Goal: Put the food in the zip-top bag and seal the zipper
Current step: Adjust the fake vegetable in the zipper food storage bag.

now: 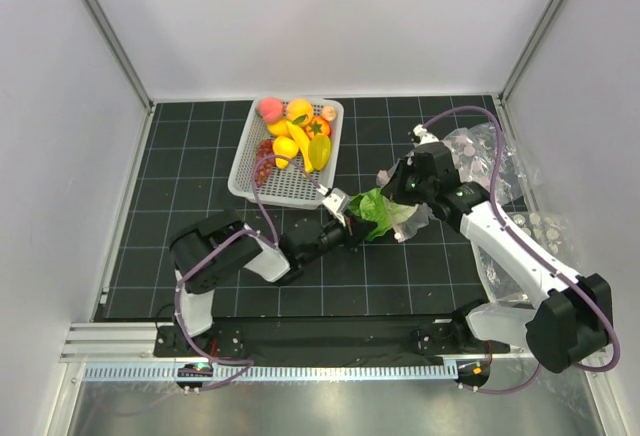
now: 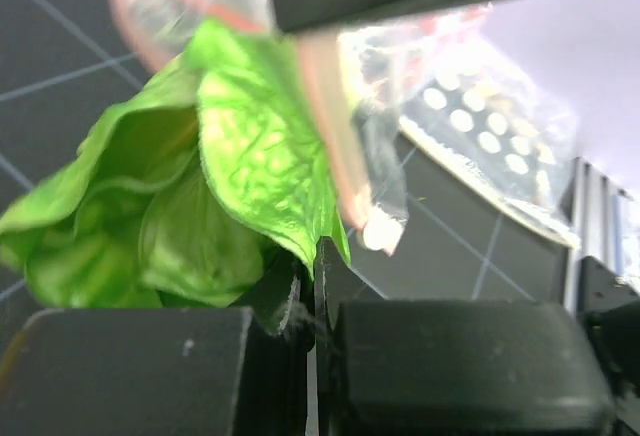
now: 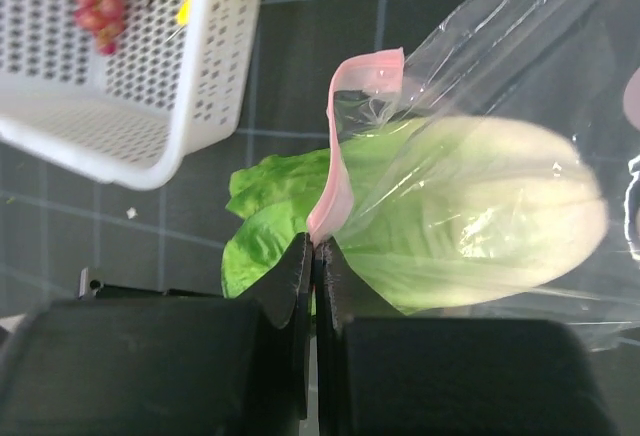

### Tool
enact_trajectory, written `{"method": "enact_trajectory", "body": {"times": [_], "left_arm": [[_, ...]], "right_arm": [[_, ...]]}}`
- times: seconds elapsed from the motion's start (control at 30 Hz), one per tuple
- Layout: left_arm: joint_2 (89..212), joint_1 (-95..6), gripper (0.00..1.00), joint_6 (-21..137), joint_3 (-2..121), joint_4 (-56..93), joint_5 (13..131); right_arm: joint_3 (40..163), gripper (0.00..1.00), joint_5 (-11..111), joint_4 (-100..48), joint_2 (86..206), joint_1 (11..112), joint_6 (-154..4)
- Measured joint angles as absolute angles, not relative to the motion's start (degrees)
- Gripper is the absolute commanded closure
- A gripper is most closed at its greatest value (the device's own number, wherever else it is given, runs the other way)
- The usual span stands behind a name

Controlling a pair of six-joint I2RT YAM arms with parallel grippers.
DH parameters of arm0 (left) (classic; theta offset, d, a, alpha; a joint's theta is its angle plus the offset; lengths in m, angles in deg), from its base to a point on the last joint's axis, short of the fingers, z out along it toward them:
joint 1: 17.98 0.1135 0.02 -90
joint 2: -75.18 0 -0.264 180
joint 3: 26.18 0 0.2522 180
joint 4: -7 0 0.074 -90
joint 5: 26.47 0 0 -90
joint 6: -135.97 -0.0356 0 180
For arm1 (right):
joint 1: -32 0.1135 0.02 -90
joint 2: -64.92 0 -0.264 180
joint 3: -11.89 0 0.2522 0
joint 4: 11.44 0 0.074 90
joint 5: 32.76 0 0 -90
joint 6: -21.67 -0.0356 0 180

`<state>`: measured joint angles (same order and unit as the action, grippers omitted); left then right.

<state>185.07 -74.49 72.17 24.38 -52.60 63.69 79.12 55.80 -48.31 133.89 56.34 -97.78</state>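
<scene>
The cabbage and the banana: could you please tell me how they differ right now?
The cabbage is leafy green and white; the banana is smooth yellow. The cabbage is partly in the bag; the banana lies in the basket. The left claw pinches a cabbage leaf; no claw touches the banana. Both are toy food.

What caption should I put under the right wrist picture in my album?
Right gripper pinches the pink strip of a clear bag, green cabbage partly inside, near a white basket.
</scene>
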Motion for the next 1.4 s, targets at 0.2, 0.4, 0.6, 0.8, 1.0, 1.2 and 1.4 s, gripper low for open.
{"method": "enact_trajectory", "body": {"times": [0.2, 0.4, 0.6, 0.8, 1.0, 1.2, 1.4], "left_arm": [[178.01, -74.57, 1.0, 71.03, 21.8, -50.81, 65.6], [163.89, -74.75, 1.0, 68.96, 18.72, -46.83, 66.38], [149.79, -74.97, 1.0, 67.03, 18.59, -34.16, 68.37], [134.75, -75.01, 1.0, 65.39, 18.52, -20.78, 69.18], [124.66, -75.01, 1.0, 64.61, 18.52, -11.58, 68.13], [124.26, -75.08, 1.0, 64.21, 18.56, -4.89, 65.64], [124.35, -75.29, 1.0, 66.6, 13.25, -4.39, 63.87]], "right_arm": [[79.34, 0.99, 46.65, -48.34, 133.33, 55.25, -98.9], [79.58, 0.99, 35.28, -46.91, 129.96, 52.39, -101.63], [79.93, 0.99, 24.05, -42.17, 127.29, 52.12, -106.48], [79.3, 0.99, 13.03, -30.13, 125.94, 52.36, -118.63], [79.04, 0.9, 9.4, -21.52, 127.71, 55.73, -125.74], [80.33, 0.93, 11.89, -25.76, 131.42, 58.79, -122.72], [74.62, 0.91, 14.12, -21.71, 136.25, 64.06, -122.11]]}}
